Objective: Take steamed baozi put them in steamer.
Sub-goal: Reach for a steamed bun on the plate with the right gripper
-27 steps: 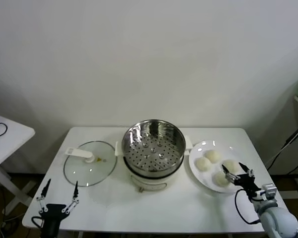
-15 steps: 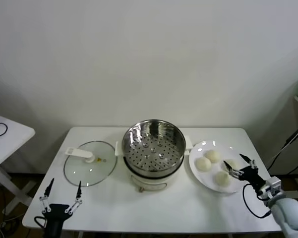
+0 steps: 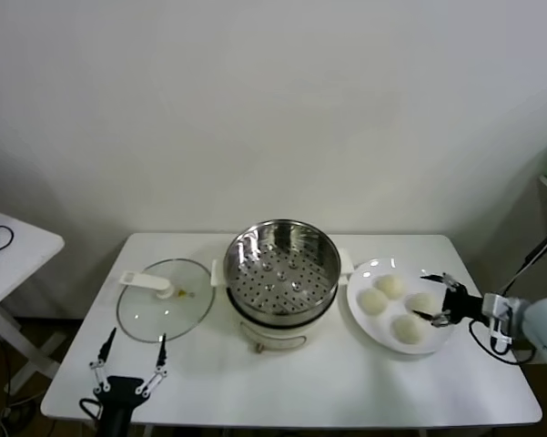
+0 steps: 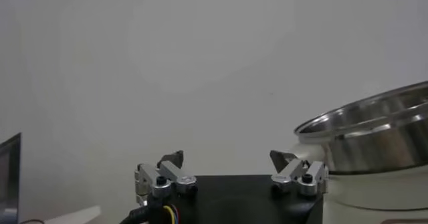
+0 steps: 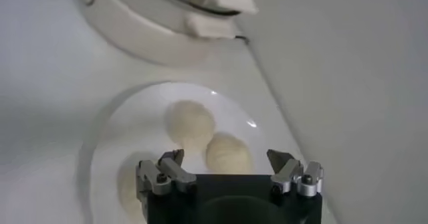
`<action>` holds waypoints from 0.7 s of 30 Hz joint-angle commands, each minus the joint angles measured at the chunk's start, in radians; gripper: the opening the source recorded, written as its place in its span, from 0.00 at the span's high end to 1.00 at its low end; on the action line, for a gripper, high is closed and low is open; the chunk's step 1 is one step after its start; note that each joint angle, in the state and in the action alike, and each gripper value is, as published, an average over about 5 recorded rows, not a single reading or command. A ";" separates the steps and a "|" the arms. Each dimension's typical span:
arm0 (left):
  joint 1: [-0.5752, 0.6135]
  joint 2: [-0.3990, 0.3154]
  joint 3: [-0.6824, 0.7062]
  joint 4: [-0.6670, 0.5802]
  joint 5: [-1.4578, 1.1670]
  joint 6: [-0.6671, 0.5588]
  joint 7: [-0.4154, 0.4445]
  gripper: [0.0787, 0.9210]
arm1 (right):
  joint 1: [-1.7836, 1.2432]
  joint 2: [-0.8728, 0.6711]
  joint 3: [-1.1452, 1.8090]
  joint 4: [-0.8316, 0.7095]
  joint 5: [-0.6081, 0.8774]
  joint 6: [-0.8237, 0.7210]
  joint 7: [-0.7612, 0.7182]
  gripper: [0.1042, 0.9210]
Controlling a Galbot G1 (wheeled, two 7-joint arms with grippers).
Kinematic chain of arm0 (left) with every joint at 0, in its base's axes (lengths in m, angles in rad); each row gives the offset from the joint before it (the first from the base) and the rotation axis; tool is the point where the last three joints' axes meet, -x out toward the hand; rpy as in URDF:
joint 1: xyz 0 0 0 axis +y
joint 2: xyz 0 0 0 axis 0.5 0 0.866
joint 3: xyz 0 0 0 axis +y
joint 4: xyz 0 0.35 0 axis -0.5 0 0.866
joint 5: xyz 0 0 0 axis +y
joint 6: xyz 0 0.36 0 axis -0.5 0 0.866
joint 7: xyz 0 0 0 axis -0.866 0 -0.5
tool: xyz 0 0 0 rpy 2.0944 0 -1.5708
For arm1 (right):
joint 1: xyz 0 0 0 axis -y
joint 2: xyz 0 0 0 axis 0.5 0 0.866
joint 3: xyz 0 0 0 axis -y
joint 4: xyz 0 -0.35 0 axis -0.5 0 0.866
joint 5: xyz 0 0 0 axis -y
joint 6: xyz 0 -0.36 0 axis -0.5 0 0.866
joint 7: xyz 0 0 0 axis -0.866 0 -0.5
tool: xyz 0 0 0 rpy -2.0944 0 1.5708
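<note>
Right gripper (image 3: 437,298) wide open, tilted halfway down above the plate's (image 3: 365,314) right edge, around nothing. Four round cream buns (image 3: 373,300) on plate, right of empty shiny steamer (image 3: 281,264). Left gripper (image 3: 129,359) open, drifting slowly right, front-left of steamer.

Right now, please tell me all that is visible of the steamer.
The steamer is a round, shiny metal basket with a perforated floor, standing upright and empty on a white cooker base with side handles, mid-table. Its glass lid lies apart on its left; the plate of buns sits beside it on its right.
</note>
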 commanded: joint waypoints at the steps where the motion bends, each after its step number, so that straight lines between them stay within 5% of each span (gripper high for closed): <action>1: 0.004 -0.005 0.024 -0.009 0.024 -0.002 -0.001 0.12 | 0.446 0.007 -0.426 -0.140 -0.158 -0.023 -0.175 0.12; 21: -0.021 -0.002 0.013 -0.025 0.023 0.032 0.002 0.12 | 0.741 0.288 -0.636 -0.571 -0.355 0.024 -0.312 0.12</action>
